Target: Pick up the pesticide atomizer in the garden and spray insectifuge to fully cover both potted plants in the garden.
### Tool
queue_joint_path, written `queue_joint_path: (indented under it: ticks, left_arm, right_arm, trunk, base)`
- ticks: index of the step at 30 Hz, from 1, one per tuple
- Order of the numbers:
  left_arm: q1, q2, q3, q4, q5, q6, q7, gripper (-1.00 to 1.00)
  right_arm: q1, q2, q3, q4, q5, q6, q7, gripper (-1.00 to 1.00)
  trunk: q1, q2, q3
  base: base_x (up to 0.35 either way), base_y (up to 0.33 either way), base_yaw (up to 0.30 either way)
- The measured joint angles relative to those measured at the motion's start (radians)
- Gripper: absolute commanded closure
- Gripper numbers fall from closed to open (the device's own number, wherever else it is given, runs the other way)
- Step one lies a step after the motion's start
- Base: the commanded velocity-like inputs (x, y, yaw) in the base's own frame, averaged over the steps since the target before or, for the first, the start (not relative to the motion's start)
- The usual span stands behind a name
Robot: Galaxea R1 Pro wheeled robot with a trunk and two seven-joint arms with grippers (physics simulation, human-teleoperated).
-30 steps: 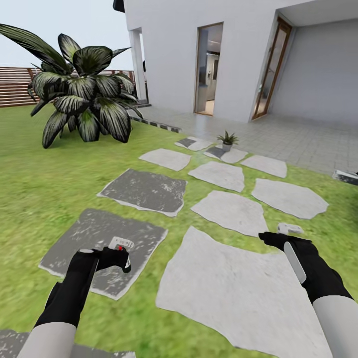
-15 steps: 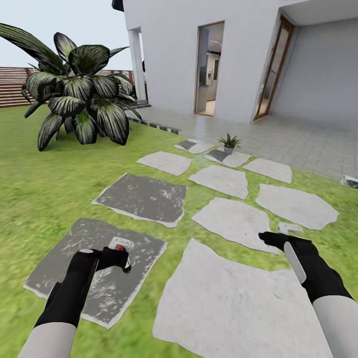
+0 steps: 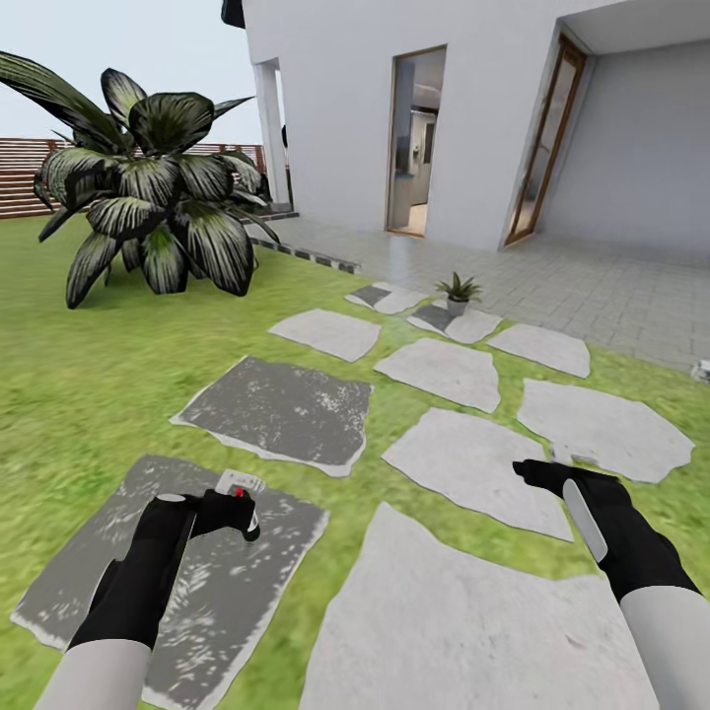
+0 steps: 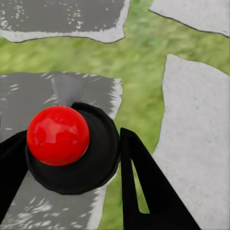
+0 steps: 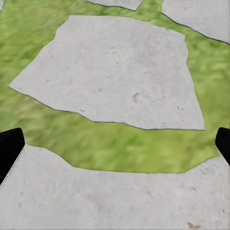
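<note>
Gripping the pesticide atomizer (image 3: pixel 240 486), left claw (image 3: pixel 229 513) clamped; right claw (image 3: pixel 537 475) gapes empty.

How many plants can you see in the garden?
2. A big dark leafy plant stands on the grass at far left by the fence. A tiny potted plant sits on a stepping stone near the house. Others may be out of view.
</note>
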Motion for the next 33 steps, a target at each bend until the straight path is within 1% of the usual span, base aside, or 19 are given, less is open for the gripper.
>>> queue_joint_path:
  ticks: [33]
  left_arm:
    - [0.001,0.001,0.000,0.000,0.001,0.000,0.000,1.00]
  right_arm:
    - [0.000,0.000,0.001,0.000,0.000,0.000,0.000,-1.00]
  trunk:
    - [0.000,0.000,0.000]
  base:
    - [0.347,0.000,0.000]
